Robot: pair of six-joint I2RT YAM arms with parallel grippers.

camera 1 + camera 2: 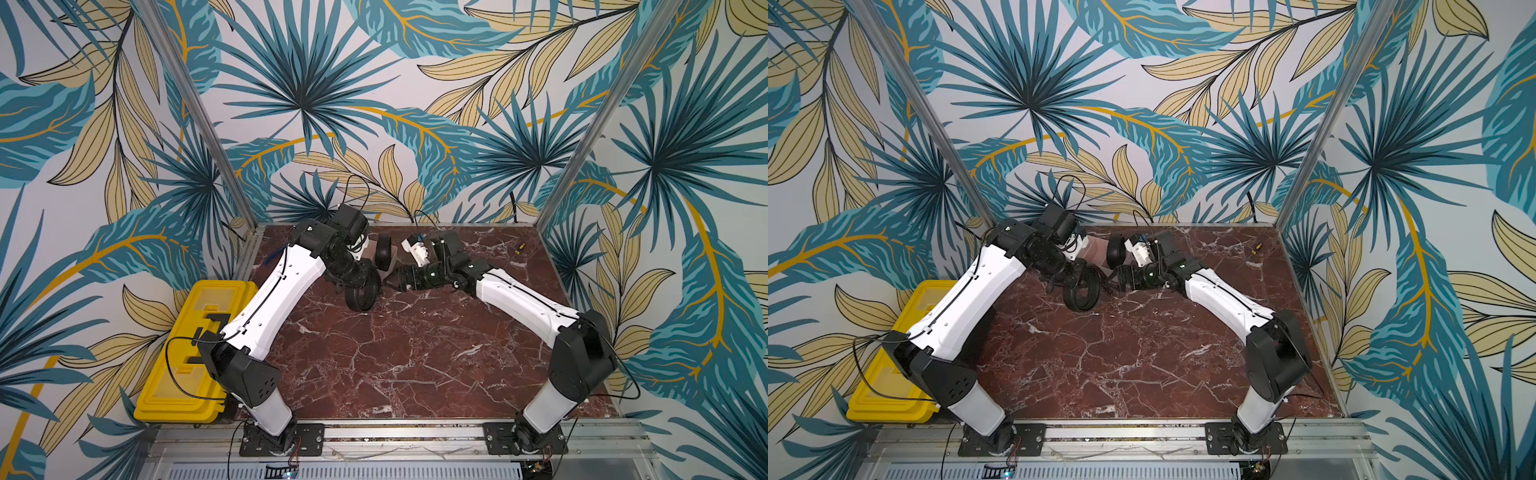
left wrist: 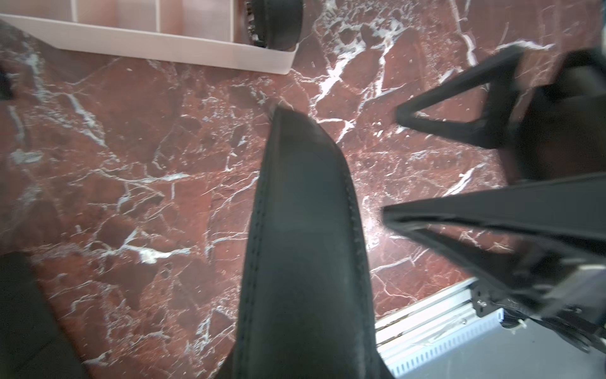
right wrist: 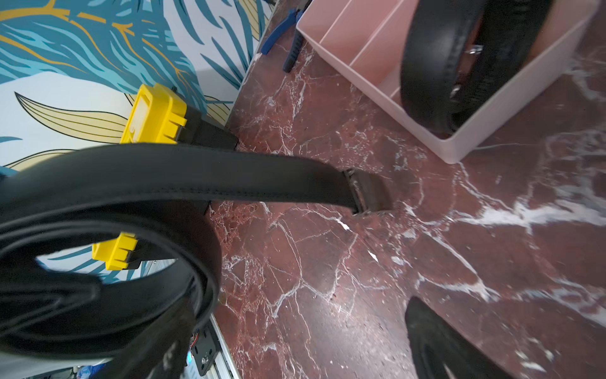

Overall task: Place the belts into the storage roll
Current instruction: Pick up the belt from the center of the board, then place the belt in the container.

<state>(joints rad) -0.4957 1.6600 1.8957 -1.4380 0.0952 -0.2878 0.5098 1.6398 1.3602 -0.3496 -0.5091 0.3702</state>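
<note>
Now our left tool (image 1: 354,286) clamps a loose black leather belt coil (image 1: 365,300) near the pale pink plastic tray (image 3: 459,147), whose end compartment holds another black belt coil (image 3: 436,65); our right tool (image 2: 392,164) gapes empty

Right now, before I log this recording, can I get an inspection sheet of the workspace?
Surface: red-brown marble table with white veins.
Job's things: pink tray at the far middle; one coiled belt stands in its end compartment; second belt, loosely coiled, is outside the tray.
Clutter: yellow toolbox beside the table's left edge; blue-handled tool by the wall; small yellow-black item, too small to identify.
Hands: left hand shut on the second belt; right hand open, holding nothing.
Cables: thin black cables loop off the arms.
Surroundings: leaf-print walls, aluminium posts.
</note>
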